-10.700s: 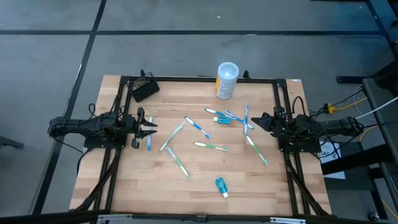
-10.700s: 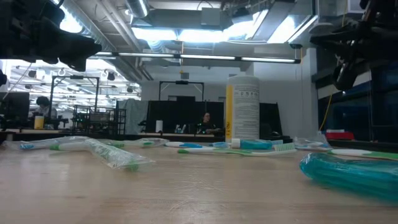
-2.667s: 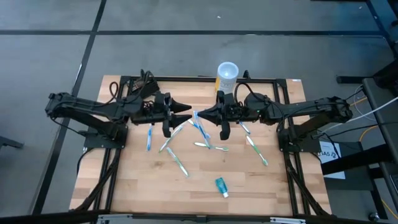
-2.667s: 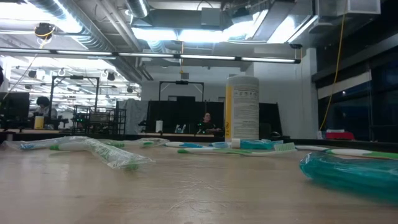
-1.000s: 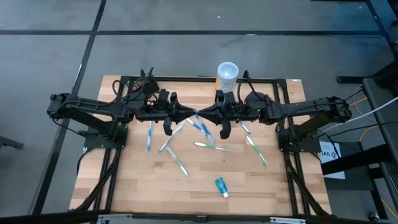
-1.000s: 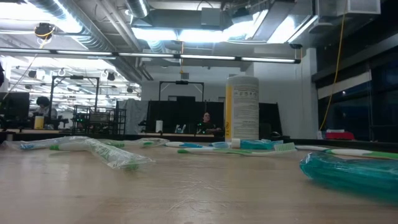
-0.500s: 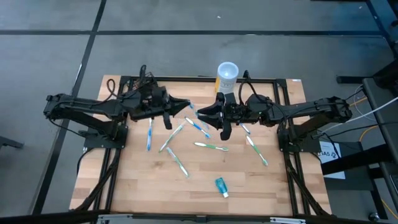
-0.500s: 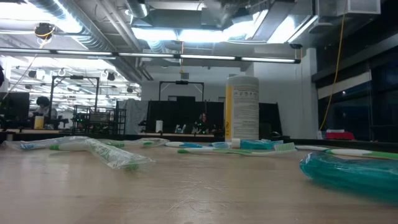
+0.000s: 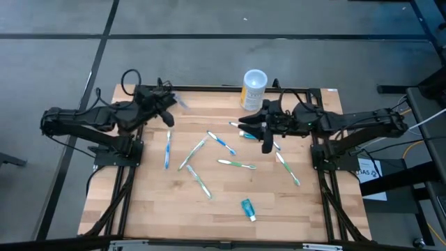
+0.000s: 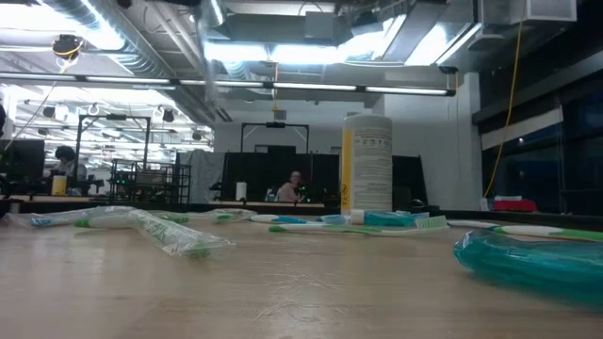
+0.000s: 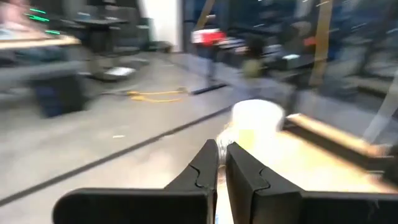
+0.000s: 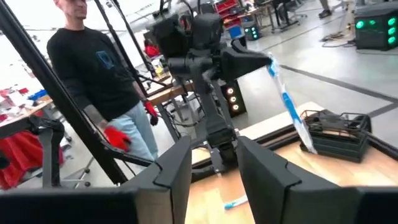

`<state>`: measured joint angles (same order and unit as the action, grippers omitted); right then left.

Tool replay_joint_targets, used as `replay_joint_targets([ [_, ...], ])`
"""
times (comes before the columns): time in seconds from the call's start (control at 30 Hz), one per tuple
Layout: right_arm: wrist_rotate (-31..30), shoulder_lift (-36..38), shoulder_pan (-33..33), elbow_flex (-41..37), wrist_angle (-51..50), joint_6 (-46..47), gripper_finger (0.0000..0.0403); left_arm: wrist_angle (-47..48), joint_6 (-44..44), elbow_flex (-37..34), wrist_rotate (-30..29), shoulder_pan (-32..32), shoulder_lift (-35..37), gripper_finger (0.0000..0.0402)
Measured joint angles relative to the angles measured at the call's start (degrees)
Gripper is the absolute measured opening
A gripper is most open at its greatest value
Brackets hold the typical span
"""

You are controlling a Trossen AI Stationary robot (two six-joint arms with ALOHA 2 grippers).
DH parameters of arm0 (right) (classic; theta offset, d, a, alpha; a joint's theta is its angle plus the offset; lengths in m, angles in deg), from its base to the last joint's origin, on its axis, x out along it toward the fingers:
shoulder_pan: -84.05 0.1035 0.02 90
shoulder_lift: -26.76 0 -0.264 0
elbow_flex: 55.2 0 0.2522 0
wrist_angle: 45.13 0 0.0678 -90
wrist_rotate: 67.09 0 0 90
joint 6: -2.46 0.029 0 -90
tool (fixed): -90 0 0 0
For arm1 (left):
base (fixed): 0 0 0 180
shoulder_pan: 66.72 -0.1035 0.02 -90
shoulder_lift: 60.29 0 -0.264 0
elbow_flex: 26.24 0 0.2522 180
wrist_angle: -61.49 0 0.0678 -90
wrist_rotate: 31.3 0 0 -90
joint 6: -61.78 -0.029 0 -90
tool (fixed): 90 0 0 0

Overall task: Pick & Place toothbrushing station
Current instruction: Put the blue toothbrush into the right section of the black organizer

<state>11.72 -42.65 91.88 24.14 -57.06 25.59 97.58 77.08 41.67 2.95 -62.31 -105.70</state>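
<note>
The small black slotted toothbrushing station (image 12: 336,132) sits at the table's far left corner, just below the left gripper (image 9: 171,102), whose fingers pinch a wrapped blue toothbrush (image 12: 285,99). The right gripper (image 9: 244,126), fingers spread and empty, hovers mid-table beside the white-and-yellow cylindrical cup (image 9: 254,89).

Robotics lab: equipment racks (image 10: 141,179), ceiling ducts (image 10: 151,42)

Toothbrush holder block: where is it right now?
The black holder block sits at the table's far left corner, seen in the right wrist view. The left gripper hangs just above it, shut on a wrapped toothbrush.
</note>
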Motion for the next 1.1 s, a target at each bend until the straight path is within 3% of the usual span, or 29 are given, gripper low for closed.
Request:
replay_joint_targets([
  [0.2,-1.5,0.8,0.2,0.0,-1.2,0.3,0.013,3.7,-0.4,0.0,-17.9,-1.3,-1.6,0.0007],
  [0.43,-1.7,0.9,0.2,0.0,-1.2,1.1,0.013,8.0,5.3,0.0,-21.0,-10.8,-2.1,0.0007],
  [0.7,-1.7,0.9,0.2,0.0,-1.2,0.5,0.013,6.6,8.8,-2.2,-9.7,-26.7,-3.7,0.0007],
  [0.93,-1.7,0.9,0.2,0.0,-1.2,0.4,0.013,-10.3,0.1,-7.8,0.5,-36.3,-3.8,0.0007],
  [1.1,-1.7,0.9,0.2,0.0,-1.2,0.4,0.013,-11.8,-2.5,-7.9,6.5,-42.6,-5.6,0.0007],
])
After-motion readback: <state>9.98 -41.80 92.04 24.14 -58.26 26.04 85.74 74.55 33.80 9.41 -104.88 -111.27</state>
